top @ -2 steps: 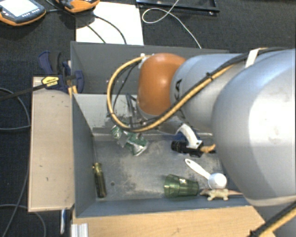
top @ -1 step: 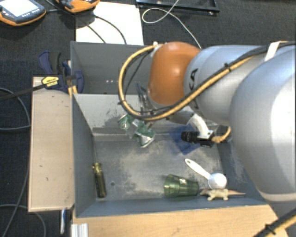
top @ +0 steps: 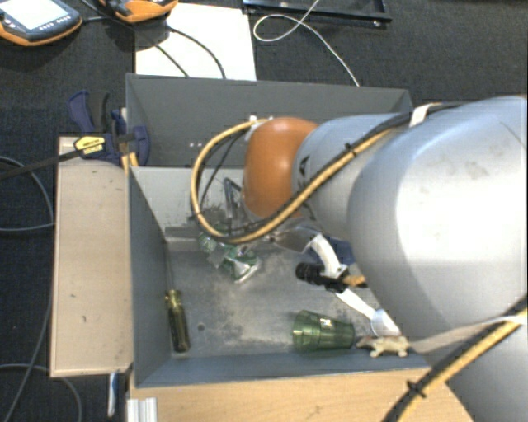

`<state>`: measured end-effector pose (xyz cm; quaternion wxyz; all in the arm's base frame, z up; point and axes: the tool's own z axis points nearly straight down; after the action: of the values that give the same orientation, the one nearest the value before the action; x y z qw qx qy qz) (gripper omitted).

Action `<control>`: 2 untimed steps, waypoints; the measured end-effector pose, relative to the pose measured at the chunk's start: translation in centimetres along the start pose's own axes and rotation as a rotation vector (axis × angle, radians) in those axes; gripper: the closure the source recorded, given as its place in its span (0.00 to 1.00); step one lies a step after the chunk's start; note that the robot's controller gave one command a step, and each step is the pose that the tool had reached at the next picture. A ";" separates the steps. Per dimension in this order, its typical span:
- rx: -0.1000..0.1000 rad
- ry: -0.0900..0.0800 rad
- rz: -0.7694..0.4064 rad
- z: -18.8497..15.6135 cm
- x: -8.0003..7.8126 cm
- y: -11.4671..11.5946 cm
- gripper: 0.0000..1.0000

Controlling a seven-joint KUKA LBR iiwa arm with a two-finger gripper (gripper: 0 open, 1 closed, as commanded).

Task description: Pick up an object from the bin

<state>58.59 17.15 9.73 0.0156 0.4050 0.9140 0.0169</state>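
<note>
The gripper [top: 233, 257] is hanging low in the middle of the bin [top: 148, 247], right over a small shiny greenish thing [top: 245, 269]. I cannot tell if it is spread or pinching. A green cup [top: 322, 331] is lying near the front wall.

— What sort of place is this?
— A robotics lab, by the look of it. A big grey robot arm [top: 429, 206] leans over a grey metal bin [top: 247, 111] set on dark carpet [top: 33, 115].
— Anything else?
— Loose cables [top: 338, 59] trail across the carpet, and an orange-cased handheld unit [top: 37, 21] lies there too.
</note>
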 end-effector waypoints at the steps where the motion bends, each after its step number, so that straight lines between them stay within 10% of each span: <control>1: -0.011 -0.006 -0.174 -0.3 -2.5 -3.3 1.00; 2: -0.003 -0.002 -0.055 -8.7 -1.8 -1.8 1.00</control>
<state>58.15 14.45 18.33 0.0174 0.3798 0.9247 0.0174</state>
